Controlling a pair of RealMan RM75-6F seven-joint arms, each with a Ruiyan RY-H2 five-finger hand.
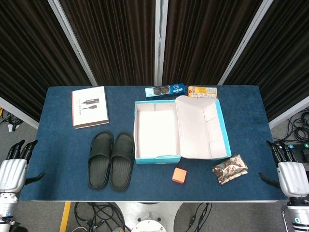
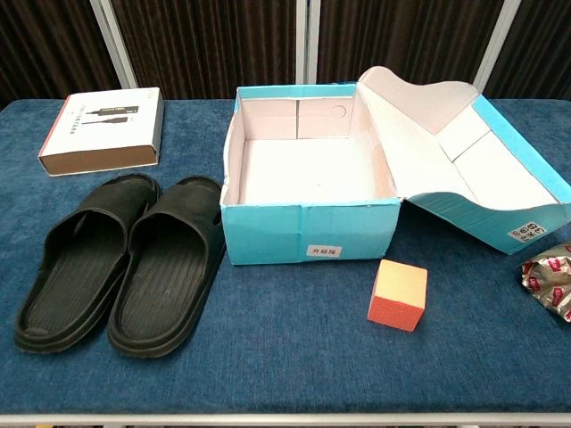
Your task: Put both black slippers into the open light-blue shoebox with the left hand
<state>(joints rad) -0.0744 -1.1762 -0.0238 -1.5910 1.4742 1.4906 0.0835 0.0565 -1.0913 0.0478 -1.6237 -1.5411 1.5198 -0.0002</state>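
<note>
A: Where are the slippers relative to the left hand?

B: Both black slippers (image 1: 111,160) lie side by side, touching, soles down, on the table (image 1: 58,145), just left of the shoebox (image 1: 157,159). The right slipper (image 2: 169,267) sits just beside the box's front-left corner. The left hand (image 1: 12,174) is well apart from them, off the table's left edge, fingers spread, holding nothing.

A: Right hand?

B: The right hand (image 1: 291,175) is off the right edge, fingers apart, empty. Neither hand shows in the chest view.

A: Box state?

B: Light blue, open and empty inside, lid (image 1: 203,128) folded out flat to the right. There is a small white label on the front wall.

A: Surface and room?

B: Dark blue cloth tabletop. Dark pleated curtains (image 1: 120,38) with grey posts behind. Cables on the floor below.

A: Anything in the way?

B: Nothing between the slippers and the box. A white flat box (image 1: 90,106) sits behind the slippers, apart from them. An orange cube (image 1: 179,175) sits in front of the shoebox, and a crumpled snack wrapper (image 1: 230,168) lies near the lid's front corner. A blue cookie pack (image 1: 164,90) and a yellow pack (image 1: 202,91) sit behind the shoebox.
</note>
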